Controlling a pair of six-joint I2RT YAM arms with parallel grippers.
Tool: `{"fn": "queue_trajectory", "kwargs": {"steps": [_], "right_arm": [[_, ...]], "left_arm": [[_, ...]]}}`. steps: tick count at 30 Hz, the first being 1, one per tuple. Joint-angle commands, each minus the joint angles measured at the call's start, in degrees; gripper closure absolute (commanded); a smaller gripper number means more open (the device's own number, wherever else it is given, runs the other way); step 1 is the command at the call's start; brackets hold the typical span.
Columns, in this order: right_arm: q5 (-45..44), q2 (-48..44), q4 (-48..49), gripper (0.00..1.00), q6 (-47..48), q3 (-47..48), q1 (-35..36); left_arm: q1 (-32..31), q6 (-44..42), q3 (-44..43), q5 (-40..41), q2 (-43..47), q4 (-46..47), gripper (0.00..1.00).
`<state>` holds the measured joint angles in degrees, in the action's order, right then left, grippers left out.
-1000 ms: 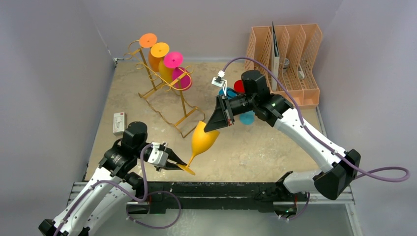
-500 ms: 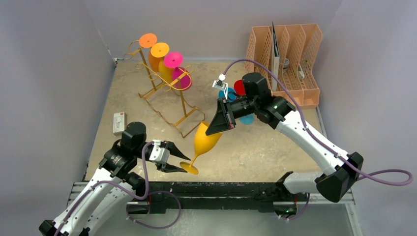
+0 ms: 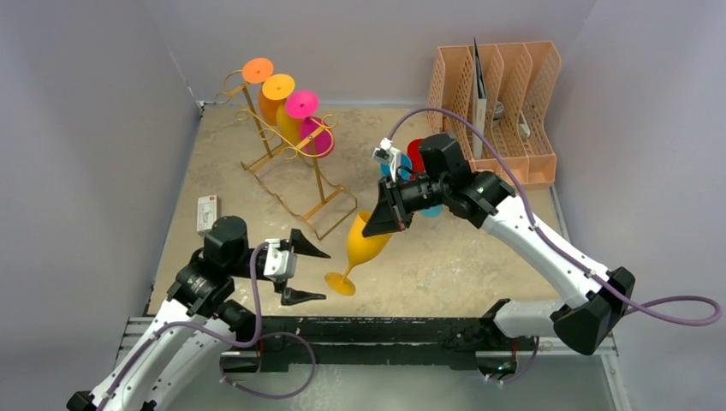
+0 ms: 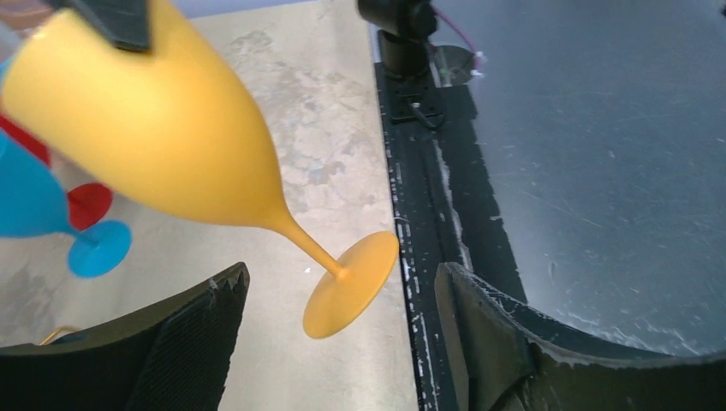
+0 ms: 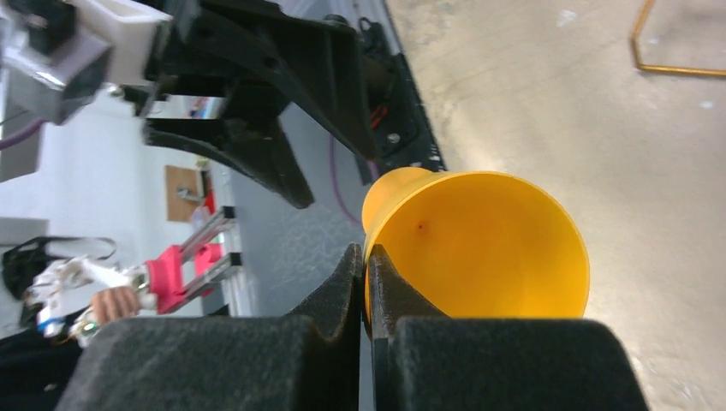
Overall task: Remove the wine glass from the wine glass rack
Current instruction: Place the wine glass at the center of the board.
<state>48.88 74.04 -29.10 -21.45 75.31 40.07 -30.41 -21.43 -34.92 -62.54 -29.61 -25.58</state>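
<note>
The yellow wine glass (image 3: 366, 242) hangs tilted, bowl up, near the front of the table. My right gripper (image 3: 371, 228) is shut on its rim; the right wrist view shows the rim (image 5: 488, 248) pinched between the right gripper's (image 5: 366, 257) pads. My left gripper (image 3: 312, 272) is open, its fingers either side of the glass's foot (image 4: 351, 287) without touching it. The foot hangs clear of the table. The gold wine glass rack (image 3: 324, 181) stands at the back left with several coloured glasses hanging upside down on it.
A peach lattice file organiser (image 3: 514, 94) stands at the back right. A blue glass (image 3: 430, 206) and a red glass (image 3: 416, 151) sit behind the right gripper. A small white box (image 3: 206, 214) lies at the left. A black rail (image 3: 385, 330) runs along the near edge.
My left gripper has opened, let go of the glass's foot and drawn back a little. The right gripper has swung the glass more upright, carrying it slightly right.
</note>
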Motion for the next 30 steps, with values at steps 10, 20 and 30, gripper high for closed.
{"fn": "queue_trajectory", "kwargs": {"steps": [10, 20, 30], "right_arm": [[-46.3, -9.5, -3.0, 1.0, 8.4, -9.0, 0.8], [-68.1, -11.4, -3.6, 1.0, 4.9, -12.7, 0.9], [-77.4, -9.5, -1.4, 1.0, 5.4, -16.3, 0.8]], "left_arm": [[0.2, 13.4, -3.1, 29.1, 1.4, 3.7, 0.16], [0.1, 18.9, -5.7, 43.8, 2.7, 0.2, 0.12], [0.1, 18.8, -6.5, 45.1, 2.0, -1.4, 0.11]]}}
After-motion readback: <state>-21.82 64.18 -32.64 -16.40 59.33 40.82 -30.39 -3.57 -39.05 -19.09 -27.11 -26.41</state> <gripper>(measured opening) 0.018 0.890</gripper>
